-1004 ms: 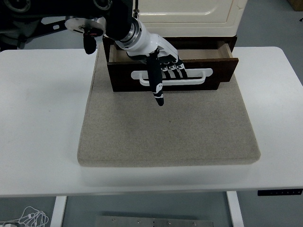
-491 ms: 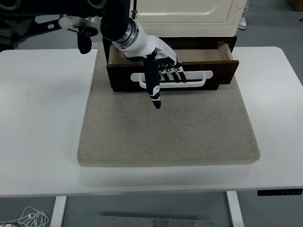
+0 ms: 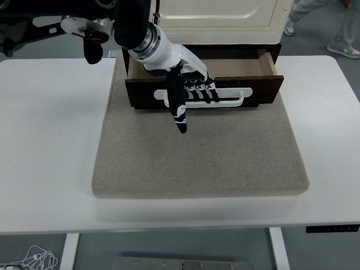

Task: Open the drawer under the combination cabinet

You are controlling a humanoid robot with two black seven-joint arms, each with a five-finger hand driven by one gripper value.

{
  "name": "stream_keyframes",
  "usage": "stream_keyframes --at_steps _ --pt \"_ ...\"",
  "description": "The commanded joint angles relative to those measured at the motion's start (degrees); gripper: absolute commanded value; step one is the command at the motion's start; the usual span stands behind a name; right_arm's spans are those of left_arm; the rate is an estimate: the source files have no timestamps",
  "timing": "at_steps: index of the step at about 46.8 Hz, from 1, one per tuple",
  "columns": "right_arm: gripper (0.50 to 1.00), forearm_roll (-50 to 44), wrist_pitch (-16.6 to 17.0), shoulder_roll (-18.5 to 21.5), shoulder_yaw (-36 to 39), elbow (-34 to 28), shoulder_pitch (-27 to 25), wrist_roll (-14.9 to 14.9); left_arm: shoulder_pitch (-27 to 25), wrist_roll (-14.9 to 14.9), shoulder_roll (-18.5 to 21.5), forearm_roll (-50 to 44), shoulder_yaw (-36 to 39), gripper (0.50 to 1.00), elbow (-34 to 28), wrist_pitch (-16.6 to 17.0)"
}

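A cream cabinet (image 3: 219,14) stands at the back of a beige mat (image 3: 199,152). Under it a dark brown drawer (image 3: 261,90) is pulled partly out, its inside showing bare wood. A white bar handle (image 3: 230,100) runs across the drawer front. My left hand (image 3: 191,93) reaches in from the upper left. Its four fingers (image 3: 205,90) are hooked behind the handle and the thumb (image 3: 179,109) points down over the mat. The right arm is out of view.
The mat lies on a white table (image 3: 50,140). A black and silver part of the left arm (image 3: 90,34) hangs over the back left. A person's legs (image 3: 343,28) show at the top right, beyond the table.
The hand has pulled the drawer a little farther out, towards the near edge and slightly left. The person's legs have come into view at the top right.
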Motion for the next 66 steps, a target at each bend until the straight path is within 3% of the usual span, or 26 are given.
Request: stream_keyframes --at_steps 1,21,39,52,66 --pt "0.926 0.00 0.00 0.00 0.00 0.00 0.00 0.00 0.02 0.00 0.03 0.00 -0.07 1.000 0.00 -0.59" --pt "0.926 0.00 0.00 0.00 0.00 0.00 0.00 0.00 -0.68 0.00 0.20 -0.09 -1.57 1.000 -0.17 -2.79" --pt "0.926 0.00 0.00 0.00 0.00 -0.09 0.00 0.00 -0.51 -0.17 3.10 -0.35 -5.25 1.000 -1.66 -4.98" --pt "0.926 0.00 0.00 0.00 0.00 0.00 0.00 0.00 3.88 -1.05 5.74 -0.97 -20.62 1.000 -1.05 -5.42" --pt "0.926 0.00 0.00 0.00 0.00 0.00 0.00 0.00 17.33 -1.05 6.27 0.35 -47.26 1.000 8.00 -5.25"
